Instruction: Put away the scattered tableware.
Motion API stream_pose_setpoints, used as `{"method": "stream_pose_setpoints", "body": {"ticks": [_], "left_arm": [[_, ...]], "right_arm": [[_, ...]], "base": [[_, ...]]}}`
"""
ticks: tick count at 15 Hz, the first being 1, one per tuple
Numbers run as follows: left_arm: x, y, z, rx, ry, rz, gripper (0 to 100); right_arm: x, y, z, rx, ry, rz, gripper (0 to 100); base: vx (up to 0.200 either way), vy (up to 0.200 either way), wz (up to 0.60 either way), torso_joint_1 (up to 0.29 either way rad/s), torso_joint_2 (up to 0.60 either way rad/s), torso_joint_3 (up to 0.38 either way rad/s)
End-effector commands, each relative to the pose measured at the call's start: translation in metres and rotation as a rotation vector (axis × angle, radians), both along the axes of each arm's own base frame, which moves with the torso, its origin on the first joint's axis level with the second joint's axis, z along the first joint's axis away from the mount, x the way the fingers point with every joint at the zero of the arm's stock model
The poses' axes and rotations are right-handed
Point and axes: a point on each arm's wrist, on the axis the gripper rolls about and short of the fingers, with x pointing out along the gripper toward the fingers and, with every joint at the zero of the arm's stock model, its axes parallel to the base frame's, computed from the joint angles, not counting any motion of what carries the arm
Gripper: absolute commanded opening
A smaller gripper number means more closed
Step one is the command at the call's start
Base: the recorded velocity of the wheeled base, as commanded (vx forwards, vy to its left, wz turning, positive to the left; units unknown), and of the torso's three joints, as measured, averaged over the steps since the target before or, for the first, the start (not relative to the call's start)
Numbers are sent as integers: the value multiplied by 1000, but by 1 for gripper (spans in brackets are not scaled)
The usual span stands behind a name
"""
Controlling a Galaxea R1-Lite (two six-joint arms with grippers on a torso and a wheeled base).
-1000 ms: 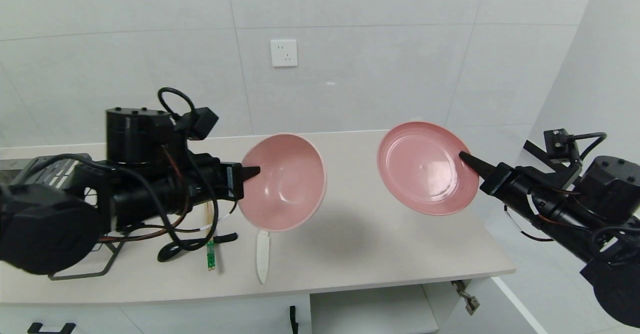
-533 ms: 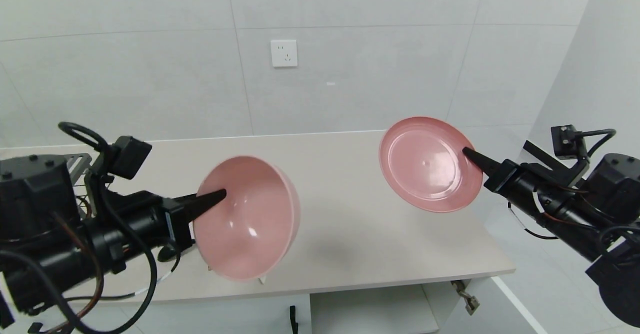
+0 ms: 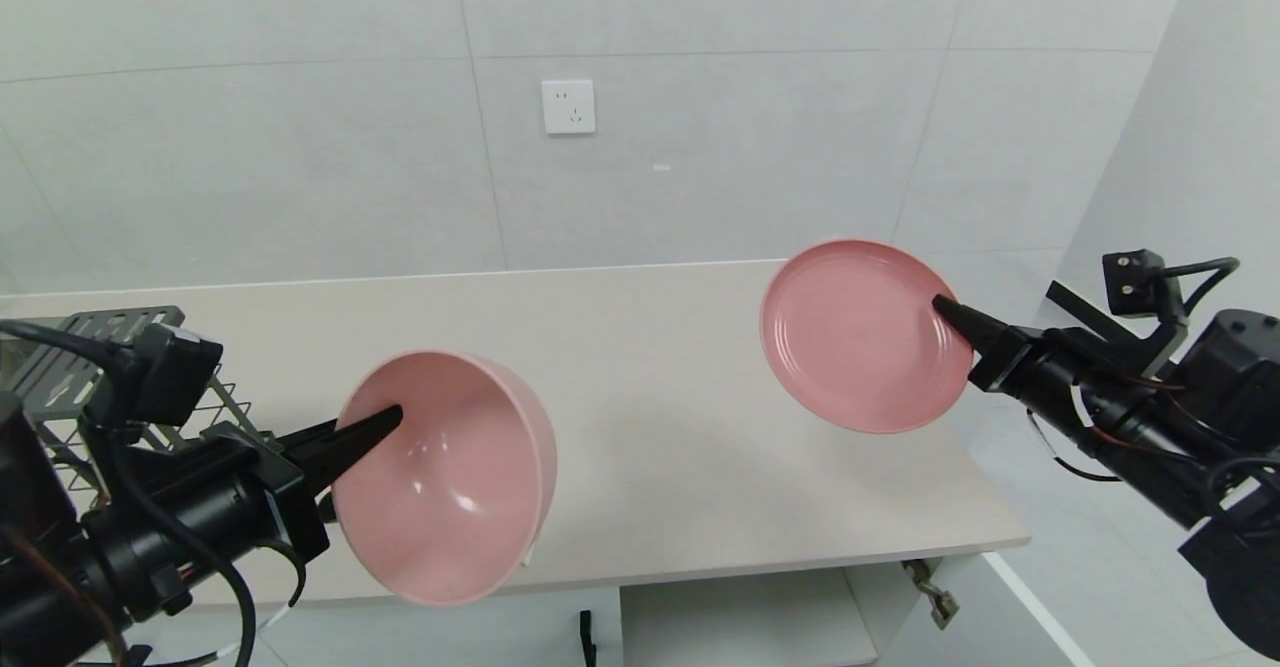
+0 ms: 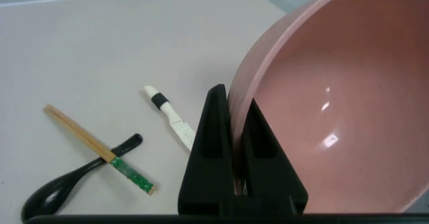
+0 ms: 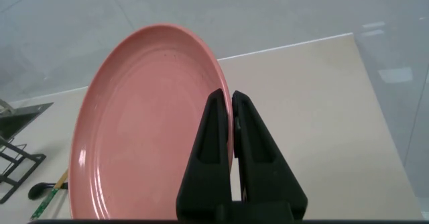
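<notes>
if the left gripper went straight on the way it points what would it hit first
Apart from the pink bowl in its jaws, the left gripper would likely meet bare countertop; depth is unclear.

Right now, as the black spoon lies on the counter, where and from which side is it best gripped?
Probably the handle's free tip, from straight above, closing across its width. The black spoon lies flat, and the chopsticks cross its handle midway, leaving that tip clear.
</notes>
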Motion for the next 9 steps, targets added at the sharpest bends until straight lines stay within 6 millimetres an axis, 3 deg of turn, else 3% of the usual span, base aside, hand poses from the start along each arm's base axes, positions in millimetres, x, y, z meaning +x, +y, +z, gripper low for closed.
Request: {"method": "stream_pose_setpoints", "body": {"ticks": [1,2,6,9], "left_arm": [[0,0,-1,3,4,0,0],[-1,0,-1,2,2,-3,0],[-10,0,6,-13,-60,-18,0],[-12,0,8,-16,-73,-17,0]], "right_arm": [[-4,0,8,6,-29,0,0],[-5,0,10,6,-36,2,0],[-9,2,12,-72,-73,5,0],[-13,15,10,-75,-68,34,0]], "base": [[0,0,0,0,0,0],[0,0,0,0,0,0],[-200,0,0,11,1,-2],[0,0,0,0,0,0]]}}
